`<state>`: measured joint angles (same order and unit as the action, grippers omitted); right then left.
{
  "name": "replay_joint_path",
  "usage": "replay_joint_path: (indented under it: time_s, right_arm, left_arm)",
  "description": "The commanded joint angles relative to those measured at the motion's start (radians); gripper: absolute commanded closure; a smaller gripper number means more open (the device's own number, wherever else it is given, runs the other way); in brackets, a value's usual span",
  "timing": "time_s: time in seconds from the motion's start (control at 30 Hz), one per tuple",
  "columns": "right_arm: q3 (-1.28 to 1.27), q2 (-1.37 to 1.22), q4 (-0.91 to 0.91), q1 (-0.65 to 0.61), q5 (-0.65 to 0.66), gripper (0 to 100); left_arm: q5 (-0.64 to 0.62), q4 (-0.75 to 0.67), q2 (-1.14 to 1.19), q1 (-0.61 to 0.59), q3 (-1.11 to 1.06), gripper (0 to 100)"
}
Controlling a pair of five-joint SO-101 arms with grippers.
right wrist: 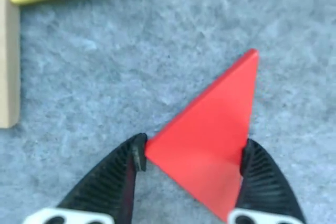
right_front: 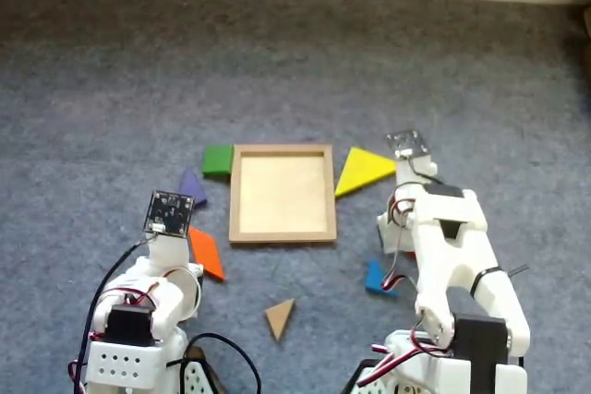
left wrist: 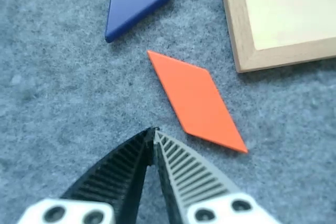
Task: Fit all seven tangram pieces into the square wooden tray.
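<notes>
Grey-blue carpet covers the table, with a pale wall strip along its far edge. From the high view, the wooden tray (right_front: pixel 235 193) lies at the centre, its pale floor bare. Around it lie:
- a green square (right_front: pixel 218 160) at 10 o'clock
- a dark blue triangle (right_front: pixel 192 186) at 9
- an orange parallelogram (right_front: pixel 207 254) at 8
- a tan triangle (right_front: pixel 280 317) at 6
- a yellow triangle (right_front: pixel 362 171) at 2
- a light blue piece (right_front: pixel 374 277) at 4, partly under the right arm

The left arm is folded at 7 o'clock, and the right arm stretches forward beside the tray.

Seen from the left wrist, the left gripper (left wrist: pixel 154 135) has its fingers pressed together and holds nothing. It sits over carpet just short of the orange parallelogram.

Seen from the right wrist, the right gripper (right wrist: pixel 192 148) has its fingers closed on a red triangle. One stands at each side of the triangle (right wrist: pixel 210 140), which is lying flat on the carpet, near the tray's edge.
</notes>
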<state>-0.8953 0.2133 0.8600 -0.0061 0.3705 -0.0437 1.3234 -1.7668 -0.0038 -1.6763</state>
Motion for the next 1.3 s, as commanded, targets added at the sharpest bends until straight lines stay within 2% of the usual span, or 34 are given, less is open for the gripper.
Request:
replay_joint_path:
  time_s: [0.0, 0.17, 0.4, 0.8, 0.9, 1.0, 1.2, 1.27]
  right_arm:
    - [0.044, 0.039, 0.079, 0.004, 0.005, 82.7]
    - [0.24, 0.065, 0.243, 0.001, 0.005, 82.7]
    - [0.435, 0.071, 0.403, -0.114, -0.015, 82.7]
    - [0.608, 0.015, 0.412, -0.467, -0.353, 82.7]
    - [0.659, -0.048, 0.412, -0.464, -0.382, 82.7]
    - [0.693, -0.124, 0.433, -0.41, -0.379, 82.2]
    - [0.739, -0.254, 0.575, -0.28, -0.313, 66.3]
    - [0.737, -0.282, 0.573, -0.243, -0.276, 64.9]
  left_arm:
    - [0.006, 0.003, -0.05, 0.016, -0.019, 100]
    - [0.006, 0.003, -0.05, 0.016, -0.019, 100]
    - [0.006, 0.003, -0.05, 0.016, -0.019, 100]
    - [0.006, 0.003, -0.05, 0.016, -0.019, 100]
    - [0.006, 0.003, -0.05, 0.016, -0.019, 100]
    - [0.006, 0.003, -0.05, 0.016, -0.019, 100]
    - [0.006, 0.003, -0.05, 0.016, -0.019, 100]
    - [0.006, 0.003, -0.05, 0.016, -0.019, 100]
